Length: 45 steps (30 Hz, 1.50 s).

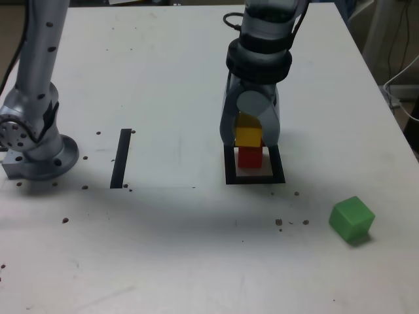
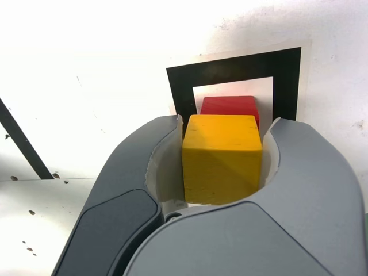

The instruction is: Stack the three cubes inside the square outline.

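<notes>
A red cube (image 1: 249, 157) (image 2: 229, 106) sits inside the black square outline (image 1: 255, 178) (image 2: 236, 66). Directly over it is the yellow cube (image 1: 248, 137) (image 2: 221, 158), and my gripper (image 1: 249, 134) (image 2: 221, 161) is shut on that yellow cube, one jaw pressed against each side. The frames do not let me tell whether the yellow cube rests on the red one or hovers just above it. The green cube (image 1: 351, 218) lies alone on the table toward the exterior view's lower right, well apart from the outline.
A straight black strip (image 1: 121, 157) (image 2: 23, 144) is on the white table (image 1: 196, 248) to the exterior view's left of the outline. The arm's grey base (image 1: 36, 147) stands at the far left. Small dark specks dot the tabletop.
</notes>
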{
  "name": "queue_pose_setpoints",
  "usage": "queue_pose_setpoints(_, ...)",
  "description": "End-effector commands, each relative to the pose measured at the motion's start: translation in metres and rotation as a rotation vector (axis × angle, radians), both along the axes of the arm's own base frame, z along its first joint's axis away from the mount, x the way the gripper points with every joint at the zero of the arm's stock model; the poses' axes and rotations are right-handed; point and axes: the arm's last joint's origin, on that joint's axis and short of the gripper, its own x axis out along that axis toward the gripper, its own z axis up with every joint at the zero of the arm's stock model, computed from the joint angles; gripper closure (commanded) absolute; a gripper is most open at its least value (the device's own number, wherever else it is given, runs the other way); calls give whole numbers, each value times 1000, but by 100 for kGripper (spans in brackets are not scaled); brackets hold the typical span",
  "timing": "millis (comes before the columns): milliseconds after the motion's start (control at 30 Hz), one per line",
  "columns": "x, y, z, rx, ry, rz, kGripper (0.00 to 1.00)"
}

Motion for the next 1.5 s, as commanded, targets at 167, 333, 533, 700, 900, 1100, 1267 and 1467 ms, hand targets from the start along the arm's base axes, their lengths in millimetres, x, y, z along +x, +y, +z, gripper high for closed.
queue_pose_setpoints(167,3,0,-3,-4,-7,1,76)
queue_pose_setpoints(333,3,0,-3,-12,-10,1,76)
queue_pose_setpoints(533,2,-1,-4,-19,-1,1,70)
queue_pose_setpoints(700,3,-1,-7,-22,10,1,46)
queue_pose_setpoints(900,3,-1,-10,-21,22,-1,2)
queue_pose_setpoints(1100,2,0,-8,-12,26,0,0)
queue_pose_setpoints(1267,-3,-1,-2,2,29,5,0)
queue_pose_setpoints(1467,-11,-5,14,19,7,-1,0)
